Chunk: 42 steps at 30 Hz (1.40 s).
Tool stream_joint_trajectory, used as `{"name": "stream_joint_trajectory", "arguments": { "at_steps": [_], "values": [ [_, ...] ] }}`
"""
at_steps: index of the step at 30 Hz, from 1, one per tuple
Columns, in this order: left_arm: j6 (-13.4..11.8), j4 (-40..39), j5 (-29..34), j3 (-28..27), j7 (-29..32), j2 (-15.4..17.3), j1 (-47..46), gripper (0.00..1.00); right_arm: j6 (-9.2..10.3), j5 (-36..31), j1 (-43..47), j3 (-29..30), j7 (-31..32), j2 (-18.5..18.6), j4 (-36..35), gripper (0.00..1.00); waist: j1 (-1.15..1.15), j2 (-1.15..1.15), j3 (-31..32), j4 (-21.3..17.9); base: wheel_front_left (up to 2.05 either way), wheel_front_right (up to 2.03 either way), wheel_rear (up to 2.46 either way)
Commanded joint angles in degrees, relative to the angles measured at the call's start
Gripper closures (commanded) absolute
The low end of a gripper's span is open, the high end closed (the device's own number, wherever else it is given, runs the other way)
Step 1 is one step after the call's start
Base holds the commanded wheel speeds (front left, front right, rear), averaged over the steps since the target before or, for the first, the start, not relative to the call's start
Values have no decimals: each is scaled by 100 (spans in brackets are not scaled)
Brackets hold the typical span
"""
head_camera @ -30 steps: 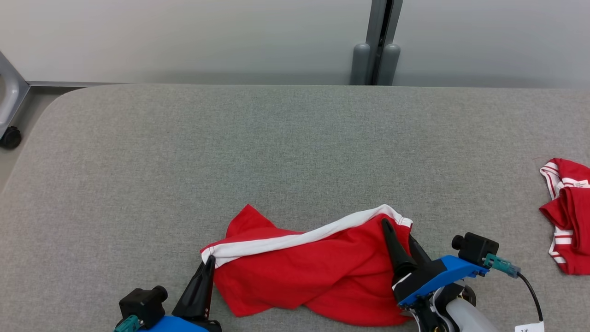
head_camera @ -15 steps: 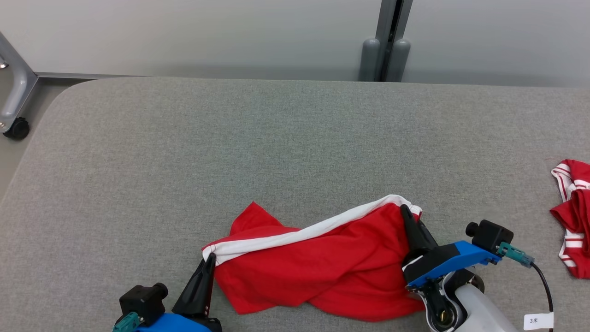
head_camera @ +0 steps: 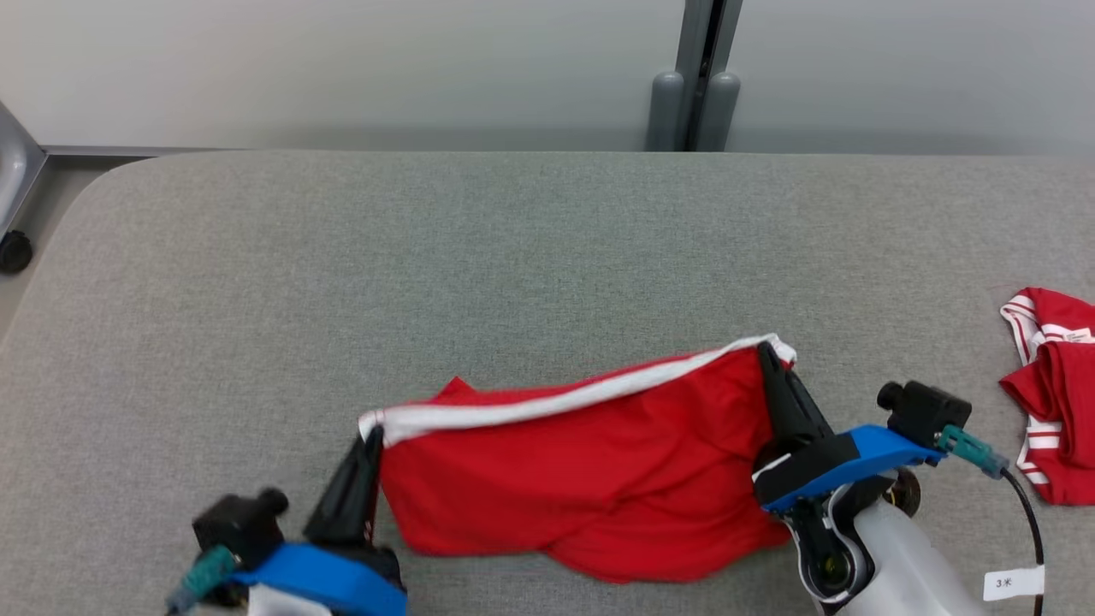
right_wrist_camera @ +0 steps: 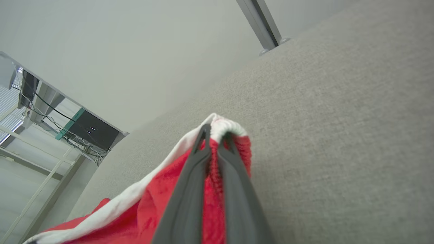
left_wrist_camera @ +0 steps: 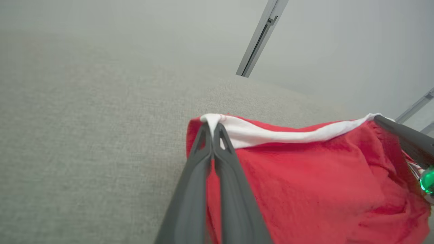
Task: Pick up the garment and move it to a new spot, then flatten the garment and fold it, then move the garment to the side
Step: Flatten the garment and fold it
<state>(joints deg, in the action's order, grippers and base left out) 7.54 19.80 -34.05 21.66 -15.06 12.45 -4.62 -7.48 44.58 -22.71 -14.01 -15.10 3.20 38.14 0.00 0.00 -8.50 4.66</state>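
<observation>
As both end effectors (head_camera: pixel 374 432) (head_camera: pixel 764 349) pinch the garment's (head_camera: pixel 582 462) white edge, table (head_camera: pixel 513 257) stretches beyond.

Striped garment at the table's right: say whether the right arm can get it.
Probably not: the right gripper is shut on the red garment's corner. Nothing sits on the table between it and the striped garment, so once freed, the way looks open.

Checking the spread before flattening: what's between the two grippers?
The garment: its white band runs from the left gripper to the right gripper, each shut on one end. The head view shows it.
</observation>
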Motion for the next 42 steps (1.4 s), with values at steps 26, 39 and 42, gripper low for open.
{"name": "stream_joint_trajectory", "arguments": {
  "at_steps": [26,39,42],
  "values": [
    [-9,-498,-219,-257,-13,1884,-3699,100,-2,-681,-2245,-1406,860,1699,-2913,100,0,0,182,-562,0,0,0],
    [-10,409,-419,259,-10,1801,-5419,100,-1,-1899,-4049,-1302,843,1375,-1525,100,0,0,-1043,-364,0,0,0],
    [-10,451,-214,0,-12,1664,-5945,100,-2,-2445,-4718,-1232,505,1254,-1138,100,0,0,-1355,-297,0,0,0]
  ]
}}
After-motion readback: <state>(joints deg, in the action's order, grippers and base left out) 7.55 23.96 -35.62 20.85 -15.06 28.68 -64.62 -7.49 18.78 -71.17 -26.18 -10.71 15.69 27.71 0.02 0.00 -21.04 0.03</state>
